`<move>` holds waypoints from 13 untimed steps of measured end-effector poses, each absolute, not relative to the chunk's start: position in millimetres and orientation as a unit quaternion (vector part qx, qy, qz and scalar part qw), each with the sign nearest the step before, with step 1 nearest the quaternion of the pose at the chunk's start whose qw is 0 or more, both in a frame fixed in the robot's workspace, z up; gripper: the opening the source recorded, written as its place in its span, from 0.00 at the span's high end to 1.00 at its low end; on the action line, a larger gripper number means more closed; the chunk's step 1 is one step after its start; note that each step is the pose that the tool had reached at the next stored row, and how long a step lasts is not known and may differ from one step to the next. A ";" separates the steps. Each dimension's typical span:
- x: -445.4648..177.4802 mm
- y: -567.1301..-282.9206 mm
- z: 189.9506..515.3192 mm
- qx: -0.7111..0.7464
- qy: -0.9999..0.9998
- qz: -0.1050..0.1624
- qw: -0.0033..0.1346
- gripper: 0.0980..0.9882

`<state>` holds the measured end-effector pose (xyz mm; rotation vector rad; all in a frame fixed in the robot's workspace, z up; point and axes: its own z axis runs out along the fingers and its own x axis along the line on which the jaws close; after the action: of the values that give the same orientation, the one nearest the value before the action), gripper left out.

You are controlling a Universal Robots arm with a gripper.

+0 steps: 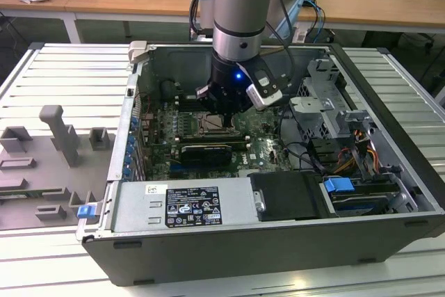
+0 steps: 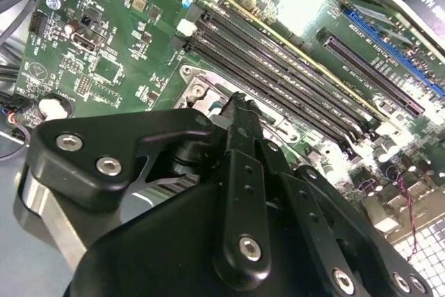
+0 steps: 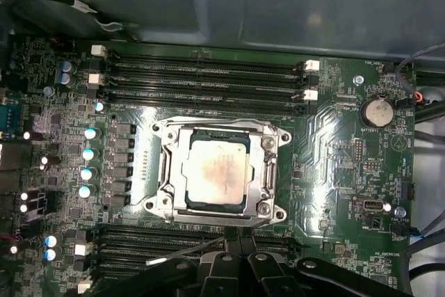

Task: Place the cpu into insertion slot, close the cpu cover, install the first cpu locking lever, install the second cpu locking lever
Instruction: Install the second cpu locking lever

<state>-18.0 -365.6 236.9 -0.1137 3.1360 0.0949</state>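
Open computer case (image 1: 278, 241) lies on its side on a slatted metal desk (image 1: 62, 74), motherboard (image 3: 334, 137) facing up. The arm (image 1: 243, 5) comes straight down into the case, and the gripper (image 1: 221, 110) hangs just over the socket area near the board's middle in the exterior view. In the first wrist view the cpu (image 3: 217, 173) sits flat in the insertion slot, its dull silver top showing a faint brownish smear at the centre. The cpu cover (image 3: 268, 172) lies down around the chip, a silver frame bordering all four sides. A thin metal lever (image 3: 184, 252) runs slantwise across the memory slots (image 3: 201, 74) just beside the socket's edge nearest the gripper. The gripper's black linkage (image 3: 236, 269) sits right at that edge of the socket. In the second wrist view the gripper (image 2: 240, 113) points down at the socket frame's corner; its jaws look drawn together, tips narrow, with nothing seen between them. Grey moulded fixtures (image 1: 59, 137) stand on the desk at the exterior view's left.
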 end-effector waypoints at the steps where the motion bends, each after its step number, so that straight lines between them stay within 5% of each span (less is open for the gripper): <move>1: -18.0 -365.9 236.9 -0.036 0.999 0.030 0.001 0.99; 13: -18.0 -367.2 236.8 -0.036 0.999 0.030 0.001 0.99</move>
<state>-18.0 -367.2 236.8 -0.1137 3.1360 0.0949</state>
